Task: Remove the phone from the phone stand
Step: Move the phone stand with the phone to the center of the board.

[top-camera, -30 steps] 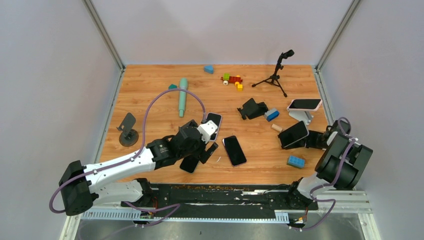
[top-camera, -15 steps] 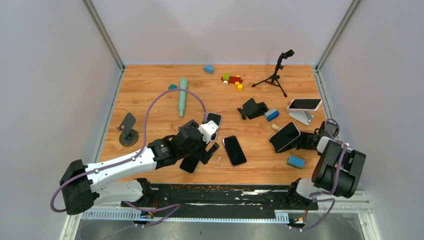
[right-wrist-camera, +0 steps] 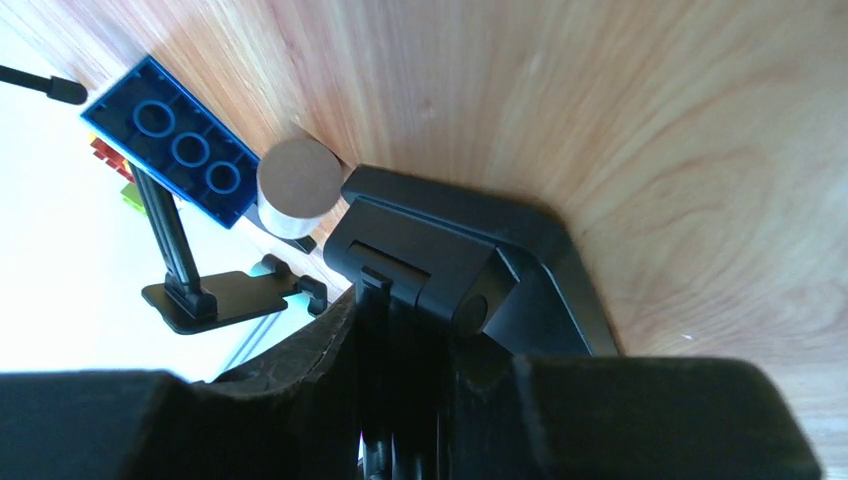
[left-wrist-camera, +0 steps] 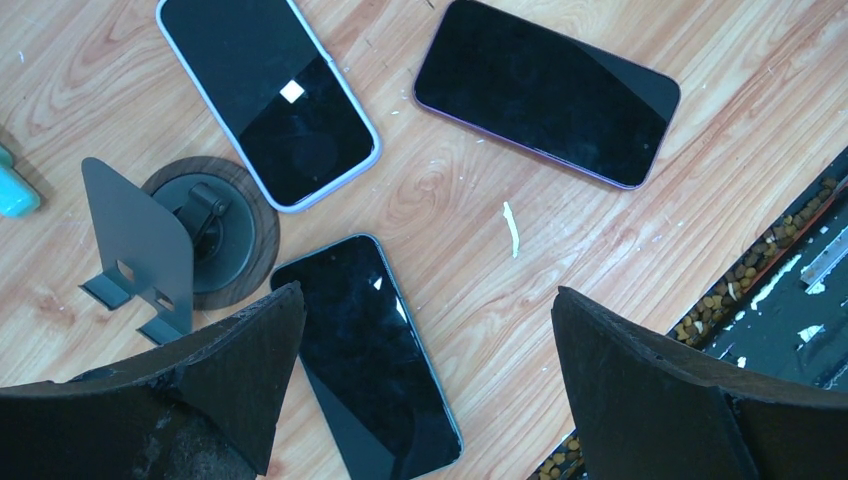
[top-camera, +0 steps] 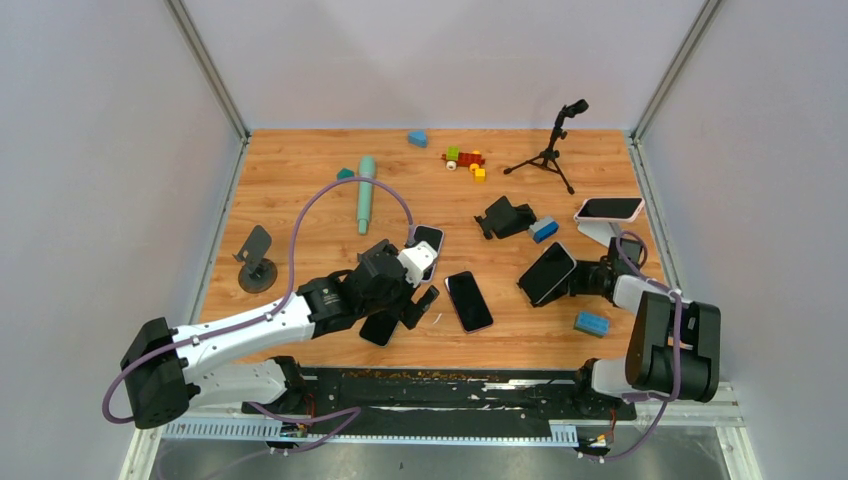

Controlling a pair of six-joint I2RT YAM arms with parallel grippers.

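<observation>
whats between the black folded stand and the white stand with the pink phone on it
A blue block lies between the black folded stand and the white stand, closer to the black one. The top view shows it.

The wood-grain table (top-camera: 300, 160) carries the following.

1. Front centre: 3 phones lying flat, namely a pale-cased phone (left-wrist-camera: 268, 95), a purple-edged phone (left-wrist-camera: 547, 92) and a dark phone (left-wrist-camera: 365, 395). A round-based grey stand (left-wrist-camera: 180, 235) sits just beside 2 of them.
2. Left: a second grey stand (top-camera: 256, 262) and a mint cylinder (top-camera: 366, 193).
3. Far edge: a teal wedge (top-camera: 417, 138), a toy-brick cluster (top-camera: 463, 160) and a black tripod (top-camera: 549, 152).
4. Right: a folded black stand (top-camera: 503, 216), a white stand (top-camera: 605, 232) and a blue brick (top-camera: 591, 323). The base of the phone stand (right-wrist-camera: 540, 270) rests on the wood, near a wooden cylinder (right-wrist-camera: 295, 180).
</observation>
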